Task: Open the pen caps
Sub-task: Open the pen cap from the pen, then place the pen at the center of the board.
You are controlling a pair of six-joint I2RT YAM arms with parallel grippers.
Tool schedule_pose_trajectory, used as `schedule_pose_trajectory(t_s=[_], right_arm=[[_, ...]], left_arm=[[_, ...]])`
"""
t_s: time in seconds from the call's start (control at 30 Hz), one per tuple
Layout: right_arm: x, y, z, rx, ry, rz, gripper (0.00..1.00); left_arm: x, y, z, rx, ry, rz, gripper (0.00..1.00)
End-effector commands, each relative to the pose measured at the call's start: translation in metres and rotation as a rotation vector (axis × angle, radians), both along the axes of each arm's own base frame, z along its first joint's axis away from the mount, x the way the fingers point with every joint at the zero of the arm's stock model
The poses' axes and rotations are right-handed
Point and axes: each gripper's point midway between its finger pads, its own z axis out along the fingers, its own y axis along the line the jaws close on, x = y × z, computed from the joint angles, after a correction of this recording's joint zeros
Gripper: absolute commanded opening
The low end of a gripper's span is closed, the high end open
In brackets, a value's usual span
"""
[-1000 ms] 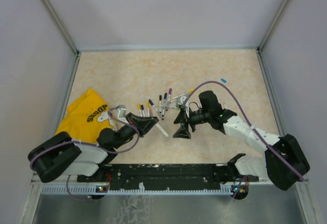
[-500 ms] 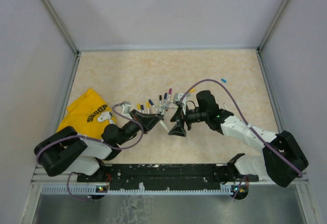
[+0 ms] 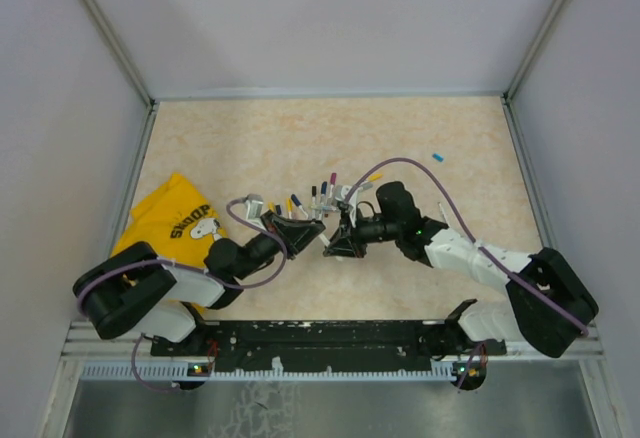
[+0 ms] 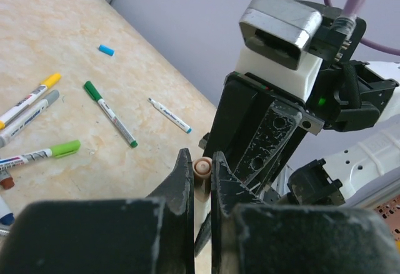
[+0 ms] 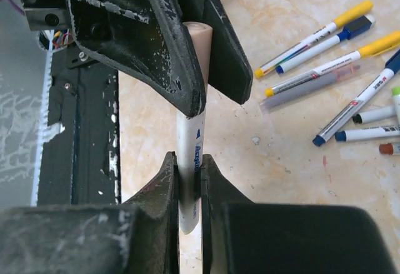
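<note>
Both arms are on the same pen (image 5: 189, 142), held up off the table (image 3: 400, 128) around the middle. The left gripper (image 4: 200, 172) is pinched tight on its beige end, and the right gripper (image 5: 188, 177) is clamped narrow on the white barrel further along. The long axis runs straight from one set of jaws into the other, beige end toward the left arm. The loose pens (image 3: 322, 196) sit just behind. A blue cap (image 3: 438, 157) lies well apart at far right, with the yellow cloth (image 3: 165, 220) on the left.
</note>
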Motion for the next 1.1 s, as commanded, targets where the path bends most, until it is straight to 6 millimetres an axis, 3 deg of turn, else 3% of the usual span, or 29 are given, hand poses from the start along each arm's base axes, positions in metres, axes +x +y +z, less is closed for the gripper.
schedule_pose_trajectory(t_s=[0.0,0.27,0.5,0.77,1.07], right_arm=[[-0.006,0.008,0.015,0.059,-0.068,0.078,0.00],[-0.015,0.007,0.016,0.047,-0.039,0.130,0.00],[-0.017,0.005,0.015,0.035,-0.027,0.144,0.00],[-0.002,-0.011,0.015,-0.039,-0.094,0.121,0.00],[0.043,-0.083,0.035,-0.180,-0.137,-0.056,0.00]], left_arm=[[-0.011,0.018,0.072,-0.222,-0.191,0.023,0.00],[0.014,0.065,0.112,-0.287,-0.301,0.241,0.00],[0.035,0.109,0.128,-0.316,-0.305,0.344,0.00],[0.031,0.129,0.121,-0.278,-0.296,0.413,0.00],[0.031,0.129,0.072,-0.113,-0.136,0.420,0.00]])
